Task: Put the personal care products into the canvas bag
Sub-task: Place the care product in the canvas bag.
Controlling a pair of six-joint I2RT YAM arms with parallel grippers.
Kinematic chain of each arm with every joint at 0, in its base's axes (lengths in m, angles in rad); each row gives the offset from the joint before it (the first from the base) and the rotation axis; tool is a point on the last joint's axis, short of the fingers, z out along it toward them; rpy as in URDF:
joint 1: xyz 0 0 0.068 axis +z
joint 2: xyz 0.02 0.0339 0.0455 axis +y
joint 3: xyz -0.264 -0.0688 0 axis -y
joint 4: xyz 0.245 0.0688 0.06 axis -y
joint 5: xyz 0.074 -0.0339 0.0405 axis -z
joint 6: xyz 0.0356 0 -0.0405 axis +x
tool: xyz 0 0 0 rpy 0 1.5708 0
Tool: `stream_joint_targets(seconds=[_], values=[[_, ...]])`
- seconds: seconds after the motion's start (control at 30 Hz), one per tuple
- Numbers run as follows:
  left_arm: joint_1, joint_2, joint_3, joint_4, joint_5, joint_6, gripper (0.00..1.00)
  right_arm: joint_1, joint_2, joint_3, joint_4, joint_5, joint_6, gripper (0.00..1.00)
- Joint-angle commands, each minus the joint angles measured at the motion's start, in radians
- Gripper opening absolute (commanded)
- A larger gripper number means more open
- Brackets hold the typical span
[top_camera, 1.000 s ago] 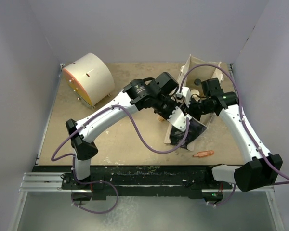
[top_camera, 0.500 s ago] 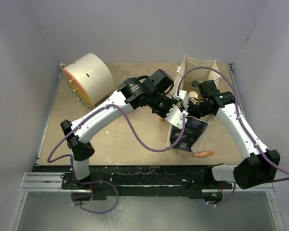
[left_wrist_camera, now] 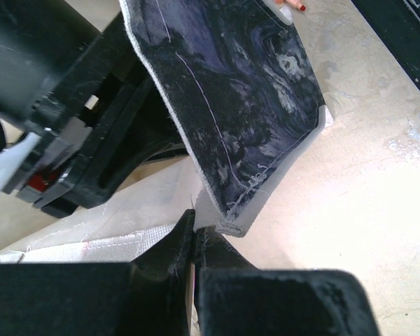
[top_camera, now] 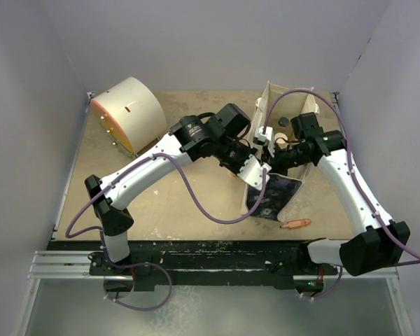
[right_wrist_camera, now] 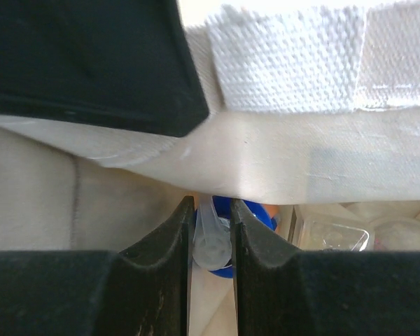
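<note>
Beige woven canvas bag (top_camera: 283, 192) with dark marbled print panel standing open at 2 o'clock on the speckled table (top_camera: 161, 217), left gripper (left_wrist_camera: 194, 234) pinching its frayed rim tight, right gripper (right_wrist_camera: 211, 210) reaching inside, narrowly clamping a pale translucent bottle (right_wrist_camera: 211, 239), blue cap (right_wrist_camera: 255, 213) showing just behind.

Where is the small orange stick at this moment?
In the top view, the orange stick lies on the table at front right, near the lower corner of the canvas bag.
</note>
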State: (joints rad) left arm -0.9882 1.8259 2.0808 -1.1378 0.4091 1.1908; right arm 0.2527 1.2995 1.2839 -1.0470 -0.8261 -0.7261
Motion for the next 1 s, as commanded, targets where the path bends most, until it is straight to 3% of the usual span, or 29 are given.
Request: stream_joint_targets(seconds=[0.0,0.6,0.97], values=[[0.000,-0.055,-0.001,0.014,0.045,0.014,0.00,0.005,-0.052,0.081,-0.051,-0.208,0.024,0.00],[-0.001,-0.054,0.012,0.001,0.042,0.024,0.00,0.006,-0.035,-0.182,0.118,-0.261,-0.044,0.00],[-0.003,-0.060,0.008,-0.014,0.042,0.036,0.00,0.036,-0.016,-0.161,0.105,-0.127,-0.103,0.01]])
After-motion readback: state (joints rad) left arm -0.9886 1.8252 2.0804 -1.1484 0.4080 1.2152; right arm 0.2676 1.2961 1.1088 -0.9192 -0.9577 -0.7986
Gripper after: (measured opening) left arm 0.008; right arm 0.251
